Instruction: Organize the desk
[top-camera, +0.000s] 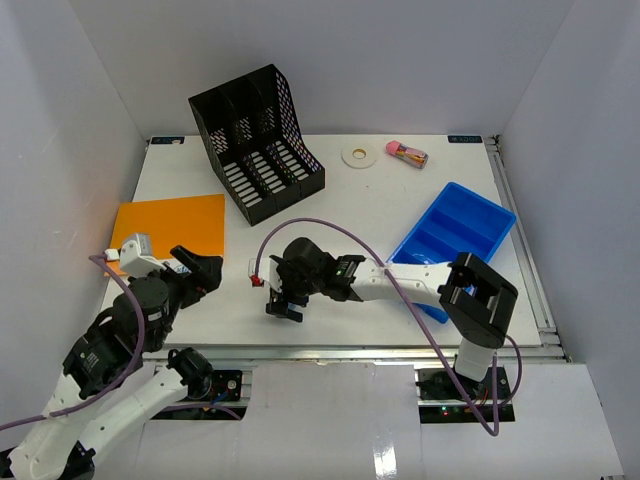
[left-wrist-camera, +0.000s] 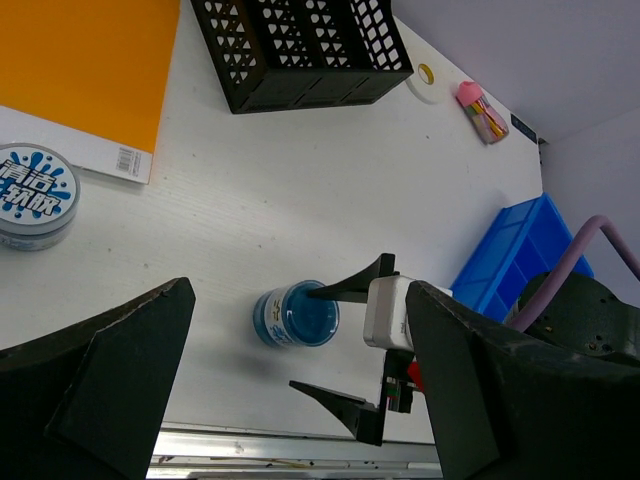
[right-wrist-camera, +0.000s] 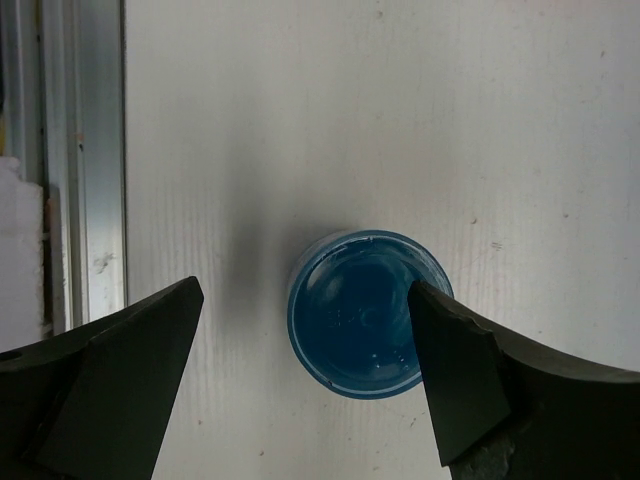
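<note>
- Counter (top-camera: 370, 195): white flat top filling the mid of the top view, pale grey walls (top-camera: 60, 120) on 3 sides, metal rail (top-camera: 350, 350) along the near edge just ahead of both arm bases.
- Right pincer (top-camera: 284, 312): reaches across to the L-centre of the near edge, pointing down. Jaws spread wide, released, nothing gripped.
- Open blue jar (right-wrist-camera: 365, 315): stands upright on the counter below that pincer, btwn its two fingers (right-wrist-camera: 110, 380) in the right wrist view. A gap shows only on the left side. Blue contents visible, no cap on it.
- Left wrist view: one right-pincer fingertip overlaps the jar's rim; cannot tell if it touches.
- Left pincer (top-camera: 203, 265): near the front-left, tilted toward the jar and right pincer. Jaws fully apart, released, empty.
- Orange pad (top-camera: 170, 225): flat at the left side, white edge w/ barcode facing the near side.
- Round labelled lid (left-wrist-camera: 35, 195): blue-white print, lies just beside the pad's near corner, well apart from the jar.
- Black mesh file rack (top-camera: 255, 140): back-left of centre, set at an angle, near the pad's far corner.
- Tape roll (top-camera: 357, 155) & small pink-capped case (top-camera: 405, 153): side by side near the back wall.
- Blue divided tray (top-camera: 452, 225): right side, angled, the right arm's forearm near its near corner.
- Purple cable (top-camera: 310, 225) loops over the right arm.
</note>
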